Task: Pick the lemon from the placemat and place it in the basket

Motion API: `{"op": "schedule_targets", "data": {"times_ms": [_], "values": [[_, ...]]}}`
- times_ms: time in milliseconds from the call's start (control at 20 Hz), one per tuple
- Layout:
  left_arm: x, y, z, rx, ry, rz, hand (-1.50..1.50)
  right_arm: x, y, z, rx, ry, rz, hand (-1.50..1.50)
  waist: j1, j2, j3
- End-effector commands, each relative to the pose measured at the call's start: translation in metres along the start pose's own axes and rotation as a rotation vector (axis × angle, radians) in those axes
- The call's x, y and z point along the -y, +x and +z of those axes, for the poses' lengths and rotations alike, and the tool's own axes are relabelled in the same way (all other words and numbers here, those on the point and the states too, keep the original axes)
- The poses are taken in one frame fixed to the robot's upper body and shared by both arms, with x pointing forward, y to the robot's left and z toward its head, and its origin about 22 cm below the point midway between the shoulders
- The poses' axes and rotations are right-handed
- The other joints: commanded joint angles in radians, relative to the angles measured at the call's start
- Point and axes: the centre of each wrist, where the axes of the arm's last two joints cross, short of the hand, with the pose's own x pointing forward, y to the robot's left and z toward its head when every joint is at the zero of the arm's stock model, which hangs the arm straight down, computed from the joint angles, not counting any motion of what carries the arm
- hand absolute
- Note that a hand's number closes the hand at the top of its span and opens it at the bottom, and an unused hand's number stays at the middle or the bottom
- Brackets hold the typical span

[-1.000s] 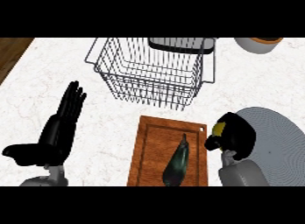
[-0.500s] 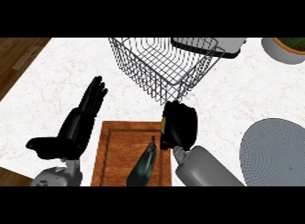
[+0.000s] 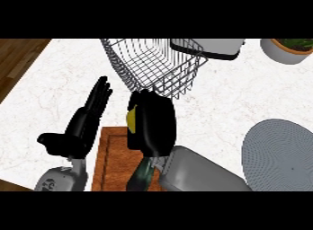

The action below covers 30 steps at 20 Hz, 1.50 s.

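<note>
From the head view I see my right hand [image 3: 152, 126] near the centre, black fingers curled round the yellow lemon [image 3: 131, 117], of which only a sliver shows at the hand's nine o'clock edge (the rest is hidden by the palm). The hand sits just below the near rim of the silver wire basket [image 3: 152, 65], which lies toward twelve o'clock; whether it touches the wire I cannot tell. My left hand [image 3: 82, 123] rests at nine o'clock of the right one, fingers straight and released, pointing up the white marble counter [image 3: 46, 90]. Between the forearms, partly under the right hand, at six o'clock, lies a brown wooden cutting board [image 3: 113, 157] carrying a dark green vegetable [image 3: 140, 176]. The round grey woven placemat [image 3: 285, 155] lies at four o'clock.
</note>
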Motion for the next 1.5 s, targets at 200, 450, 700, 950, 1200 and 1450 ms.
{"op": "schedule_targets", "data": {"times_ms": [200, 450, 700, 950, 1200, 1450], "values": [[0.000, -0.004, 0.000, -0.020, 0.045, -0.012, 0.00, 0.028, 0.048, 0.007, -0.002, -0.075, -0.194, 1.50, -0.040, -0.021, -0.004], [-0.005, -0.006, -0.001, -0.021, 0.076, -0.018, 0.00, 0.036, 0.058, -0.011, -0.084, -0.101, -0.196, 1.50, -0.073, -0.021, -0.006], [-0.022, -0.010, 0.002, -0.043, 0.105, -0.029, 0.00, 0.042, 0.075, -0.021, -0.128, -0.117, -0.057, 1.50, -0.105, -0.029, -0.008], [-0.026, -0.012, 0.003, -0.039, 0.143, -0.019, 0.00, 0.040, 0.082, -0.030, -0.175, -0.145, -0.010, 1.50, -0.141, -0.023, -0.006], [-0.033, -0.013, 0.010, -0.030, 0.163, -0.016, 0.00, 0.033, 0.078, -0.029, -0.185, -0.139, -0.056, 1.50, -0.152, -0.024, -0.004], [-0.036, -0.013, 0.016, -0.034, 0.160, -0.033, 0.00, 0.032, 0.078, -0.045, -0.233, -0.157, -0.041, 1.50, -0.152, -0.020, -0.004]]}}
